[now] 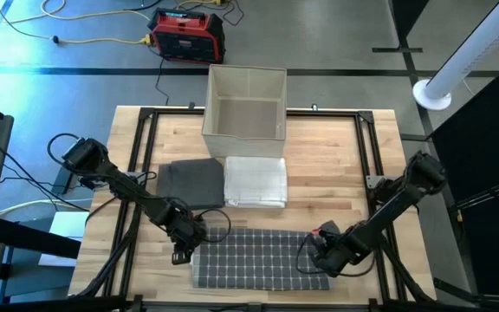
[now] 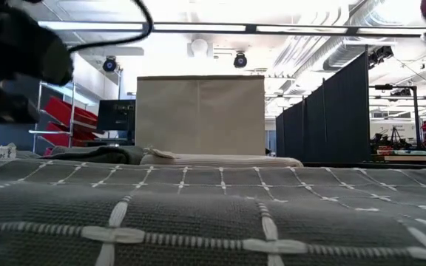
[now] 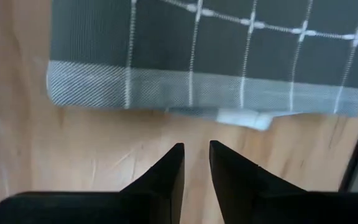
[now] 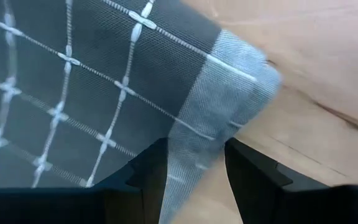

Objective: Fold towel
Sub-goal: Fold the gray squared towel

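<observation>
Right wrist view shows the right gripper (image 4: pixel 194 163) parted astride the checked towel (image 4: pixel 92 81) corner, ready to pinch; left gripper (image 3: pixel 196 163), nearly closed, empty, hovers just short of the hem.

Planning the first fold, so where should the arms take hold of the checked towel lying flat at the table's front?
Probably at its two short edges. The checked towel lies flat, so only edges offer a pinch. The right gripper is open astride the pale border at one corner; the left gripper, fingers narrowly apart, sits just off the opposite border. Each comes in from its own outer side.
</observation>
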`<action>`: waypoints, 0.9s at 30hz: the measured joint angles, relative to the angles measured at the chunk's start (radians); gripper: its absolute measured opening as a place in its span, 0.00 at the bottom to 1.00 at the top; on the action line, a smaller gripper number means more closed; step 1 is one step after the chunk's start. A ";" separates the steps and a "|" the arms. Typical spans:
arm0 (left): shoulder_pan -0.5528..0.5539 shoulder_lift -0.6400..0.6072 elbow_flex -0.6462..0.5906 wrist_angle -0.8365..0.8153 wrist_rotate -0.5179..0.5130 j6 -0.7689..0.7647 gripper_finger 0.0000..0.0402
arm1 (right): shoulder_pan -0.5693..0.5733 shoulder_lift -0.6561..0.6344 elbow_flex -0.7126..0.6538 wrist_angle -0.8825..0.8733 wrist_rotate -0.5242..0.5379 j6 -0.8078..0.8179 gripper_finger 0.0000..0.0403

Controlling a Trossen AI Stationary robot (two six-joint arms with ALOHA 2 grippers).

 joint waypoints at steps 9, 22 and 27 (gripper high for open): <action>0.012 -0.006 -0.109 0.126 -0.106 -0.005 0.16 | -0.108 -0.300 0.015 -0.031 0.077 -0.094 0.01; 0.198 0.035 -0.220 0.550 -0.219 0.065 0.16 | -0.340 -0.127 0.052 0.718 0.039 -0.599 0.01; 0.261 0.068 -0.226 0.640 -0.255 0.110 0.16 | -0.419 0.009 0.053 0.957 -0.040 -0.750 0.01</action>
